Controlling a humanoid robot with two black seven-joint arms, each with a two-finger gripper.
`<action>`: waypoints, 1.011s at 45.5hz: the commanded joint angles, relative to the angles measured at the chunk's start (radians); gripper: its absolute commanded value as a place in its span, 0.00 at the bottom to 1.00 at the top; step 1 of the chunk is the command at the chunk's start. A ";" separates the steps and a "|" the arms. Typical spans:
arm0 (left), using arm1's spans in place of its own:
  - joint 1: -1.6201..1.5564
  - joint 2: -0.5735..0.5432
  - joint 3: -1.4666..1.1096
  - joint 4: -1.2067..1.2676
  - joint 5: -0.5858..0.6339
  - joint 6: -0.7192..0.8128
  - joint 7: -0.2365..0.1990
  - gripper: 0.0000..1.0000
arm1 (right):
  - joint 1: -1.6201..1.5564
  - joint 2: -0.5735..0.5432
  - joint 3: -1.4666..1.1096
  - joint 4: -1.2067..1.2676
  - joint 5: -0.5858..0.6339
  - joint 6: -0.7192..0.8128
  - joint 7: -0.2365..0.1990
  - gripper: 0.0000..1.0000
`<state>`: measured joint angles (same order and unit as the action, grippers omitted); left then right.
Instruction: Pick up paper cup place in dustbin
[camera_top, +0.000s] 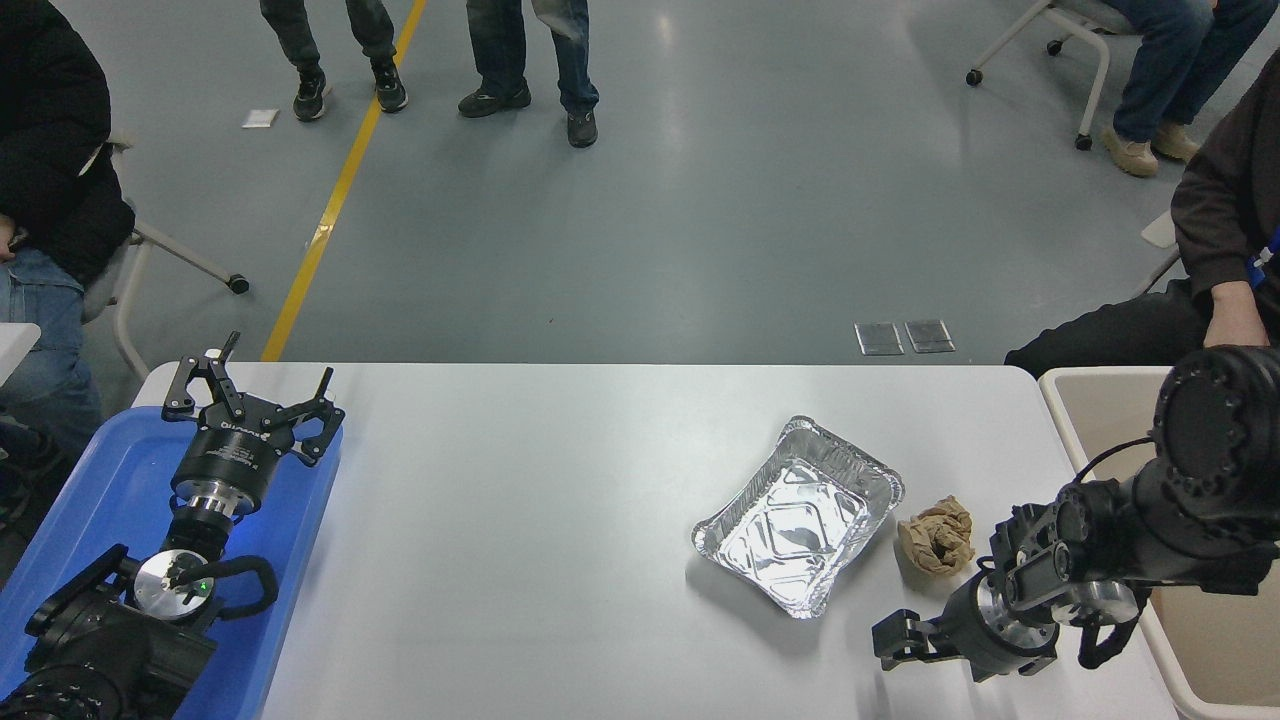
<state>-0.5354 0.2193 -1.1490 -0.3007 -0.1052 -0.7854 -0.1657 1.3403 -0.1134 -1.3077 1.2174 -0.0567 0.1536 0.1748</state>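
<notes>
No paper cup shows anywhere in the head view. The beige dustbin (1105, 415) stands off the table's right end, and my right arm covers much of it. My right gripper (893, 640) is low over the table's front right, pointing down, just below a crumpled brown paper wad (936, 534). I see nothing in it, and its state is unclear. My left gripper (256, 388) is parked open and empty over the blue tray (95, 490) at the left.
A silver foil tray (800, 515) lies right of the table's middle, next to the wad. A seated person (1225, 240) is at the far right near the bin, another (45, 150) at the far left. People stand farther back.
</notes>
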 joint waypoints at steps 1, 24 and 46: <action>0.000 0.000 0.000 0.000 -0.001 0.000 0.000 0.99 | -0.003 0.000 -0.002 -0.002 -0.002 -0.002 0.000 1.00; 0.000 0.002 0.003 0.000 0.001 0.000 0.000 0.99 | 0.391 -0.090 -0.053 0.249 -0.005 0.102 0.020 1.00; 0.000 0.002 0.002 0.000 -0.001 0.000 0.000 0.99 | 1.151 -0.403 -0.091 0.386 -0.242 0.632 0.003 1.00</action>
<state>-0.5352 0.2209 -1.1461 -0.3005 -0.1044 -0.7854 -0.1659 2.1962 -0.3411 -1.3984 1.5710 -0.1162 0.5502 0.1855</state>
